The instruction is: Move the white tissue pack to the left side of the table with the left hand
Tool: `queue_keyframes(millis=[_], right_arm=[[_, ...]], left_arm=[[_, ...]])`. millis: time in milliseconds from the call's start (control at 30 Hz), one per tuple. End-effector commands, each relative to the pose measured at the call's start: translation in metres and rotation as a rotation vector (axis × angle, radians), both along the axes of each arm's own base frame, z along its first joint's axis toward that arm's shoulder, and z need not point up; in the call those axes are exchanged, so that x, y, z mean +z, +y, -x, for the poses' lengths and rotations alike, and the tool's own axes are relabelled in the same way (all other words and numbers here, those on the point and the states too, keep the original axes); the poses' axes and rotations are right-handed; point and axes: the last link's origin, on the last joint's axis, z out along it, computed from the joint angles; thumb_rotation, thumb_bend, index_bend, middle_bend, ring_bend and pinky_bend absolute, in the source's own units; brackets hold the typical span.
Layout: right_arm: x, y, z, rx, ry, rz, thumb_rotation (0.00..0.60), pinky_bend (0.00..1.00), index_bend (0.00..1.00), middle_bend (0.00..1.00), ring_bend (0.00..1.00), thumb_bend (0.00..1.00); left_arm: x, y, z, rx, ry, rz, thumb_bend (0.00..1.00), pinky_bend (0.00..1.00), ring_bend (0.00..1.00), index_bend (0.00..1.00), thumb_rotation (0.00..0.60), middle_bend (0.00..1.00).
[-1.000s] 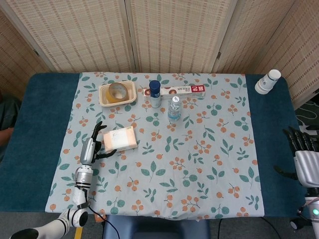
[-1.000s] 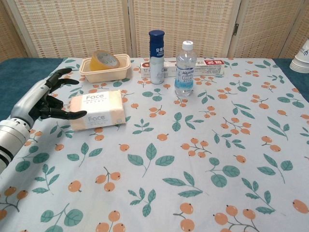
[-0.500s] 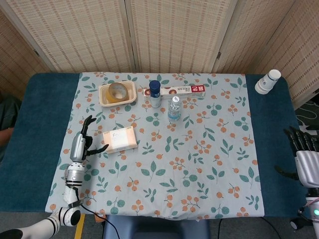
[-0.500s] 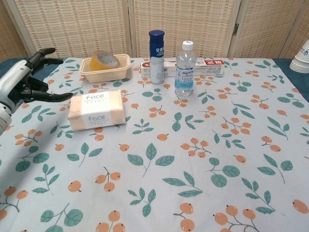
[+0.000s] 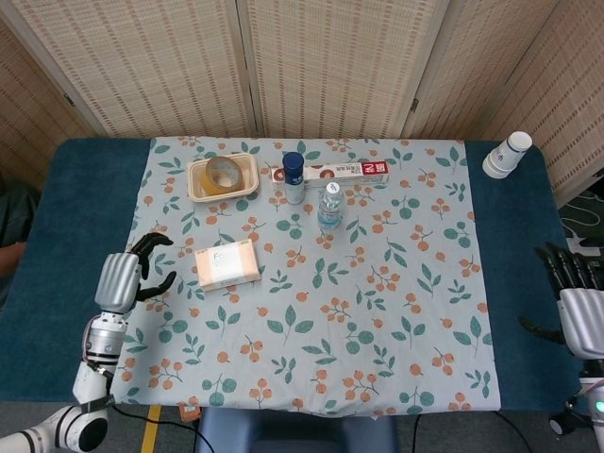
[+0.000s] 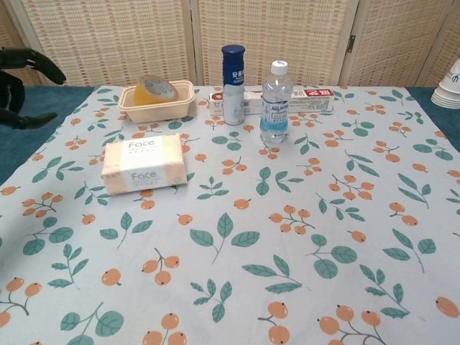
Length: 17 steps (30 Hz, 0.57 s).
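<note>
— Where is the white rectangular tissue pack (image 5: 226,266) printed "Face"?
— Lying flat on the floral tablecloth (image 5: 377,321), in the left half of the table (image 5: 57,236), about midway between the left edge of the cloth and the middle. Touched by nothing.

— And the left hand (image 5: 121,278)?
— Hovering near the cloth's left edge, just left of the pack and apart from it. Fingers (image 6: 32,61) spread and loosely curled, holding nothing. Only the dark fingers visible at the left border of the chest view.

— The right hand (image 5: 576,302)?
— Parked off the table's right edge, at the near right corner. Fingers apart, pointing up, nothing in them. Seen in the head view only.

— What else on the table?
— Toward the far edge, a beige shallow tray (image 5: 196,185) with a roll of yellowish tape (image 5: 223,173) inside. Right of it, an upright white spray can with a dark blue cap (image 5: 294,177). Behind the can, a long red-and-white box (image 5: 340,172) lying parallel to the far edge. Just in front and right of the can, a clear plastic water bottle with a white cap (image 5: 328,208), standing upright. At the far right corner, on the bare blue surface, a stack of white paper cups (image 5: 507,155).
</note>
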Motion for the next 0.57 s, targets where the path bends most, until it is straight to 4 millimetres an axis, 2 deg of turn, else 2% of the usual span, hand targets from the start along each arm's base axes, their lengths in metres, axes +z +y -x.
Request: queue_keyframes(millis=[33, 67, 200, 367, 567], right_arm=[[0.0, 0.002, 0.0, -0.005, 0.0, -0.005, 0.6, 0.0, 0.03, 0.0, 0.0, 0.09], [0.0, 0.003, 0.0, -0.009, -0.002, -0.007, 0.6, 0.0, 0.03, 0.0, 0.0, 0.09], [0.001, 0.005, 0.0, -0.013, -0.005, -0.008, 0.6, 0.0, 0.03, 0.0, 0.0, 0.09], [-0.001, 0.007, 0.0, -0.019, 0.006, -0.01, 0.6, 0.0, 0.03, 0.0, 0.0, 0.09], [-0.004, 0.006, 0.0, -0.023, 0.019, -0.016, 0.6, 0.0, 0.03, 0.0, 0.0, 0.09]], left_arm=[[0.029, -0.051, 0.017, 0.025, 0.414, 0.039, 0.24, 0.24, 0.08, 0.17, 0.6, 0.11], [0.031, -0.058, 0.019, 0.037, 0.452, 0.042, 0.23, 0.2, 0.04, 0.14, 0.6, 0.07], [0.04, -0.077, 0.031, 0.107, 0.459, 0.083, 0.22, 0.14, 0.0, 0.02, 0.6, 0.0], [0.053, -0.088, 0.05, 0.165, 0.468, 0.087, 0.2, 0.14, 0.0, 0.0, 0.6, 0.0], [0.059, -0.084, 0.057, 0.185, 0.482, 0.093, 0.2, 0.13, 0.0, 0.0, 0.6, 0.0]])
